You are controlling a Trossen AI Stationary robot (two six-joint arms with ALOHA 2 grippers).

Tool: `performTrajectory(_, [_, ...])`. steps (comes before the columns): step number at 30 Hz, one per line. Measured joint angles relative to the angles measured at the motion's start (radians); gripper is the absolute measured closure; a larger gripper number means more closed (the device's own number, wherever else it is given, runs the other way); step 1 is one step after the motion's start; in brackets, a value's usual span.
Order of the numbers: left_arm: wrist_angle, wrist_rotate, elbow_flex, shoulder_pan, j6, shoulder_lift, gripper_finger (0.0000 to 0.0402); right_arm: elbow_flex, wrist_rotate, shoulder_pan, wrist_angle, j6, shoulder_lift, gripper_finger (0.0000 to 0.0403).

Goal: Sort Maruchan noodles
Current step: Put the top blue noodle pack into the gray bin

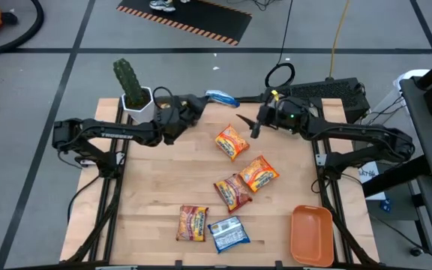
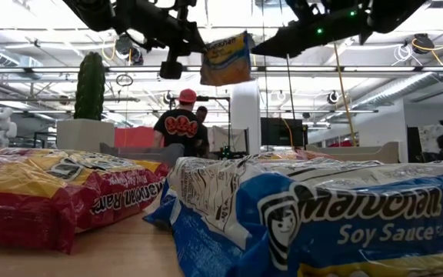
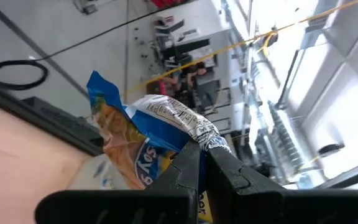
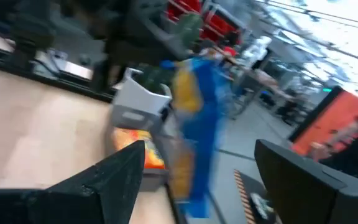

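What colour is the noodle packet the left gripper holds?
Blue, white and yellow-orange packet, clearest in the left wrist view.

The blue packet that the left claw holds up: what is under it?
Under the blue packet, held by the left claw, only the table's back edge shows, no other packet. The claw covers its near end.

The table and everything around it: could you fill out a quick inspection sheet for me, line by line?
Surface: pale wooden table, mostly bare.
Job's things: five crinkly plastic noodle packets lying flat; one blue-and-yellow packet held aloft at the far edge.
Clutter: green cactus in white pot; orange plastic tray.
Grippers: left tool shut on the blue-and-yellow packet; right tool open, facing it.
Cables: black loop, yellow cable on the floor.
Surroundings: people beyond the table.
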Motion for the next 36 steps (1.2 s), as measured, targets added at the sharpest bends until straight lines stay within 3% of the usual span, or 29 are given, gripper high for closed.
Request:
performTrajectory(8, [0.060, 0.052, 0.000, 0.001, 0.015, -0.002, 0.0387, 0.071, 0.100, 0.037, 0.053, 0.025, 0.086, 0.0103])
performTrajectory(17, [0.059, 0.131, 0.000, 0.000, 0.035, -0.002, 0.0387, 0.114, 0.130, 0.039, 0.077, 0.153, 0.192, 0.0103])
performTrajectory(30, [0.052, 0.303, 0.000, 0.000, 0.316, -0.059, 0.0387, 0.118, 0.166, 0.053, -0.037, 0.468, 0.117, 0.0103])
performTrajectory(36, [0.052, 0.320, -0.001, 0.001, 0.304, -0.063, 0.0387, 0.118, 0.097, 0.073, -0.049, 0.555, 0.116, 0.0103])
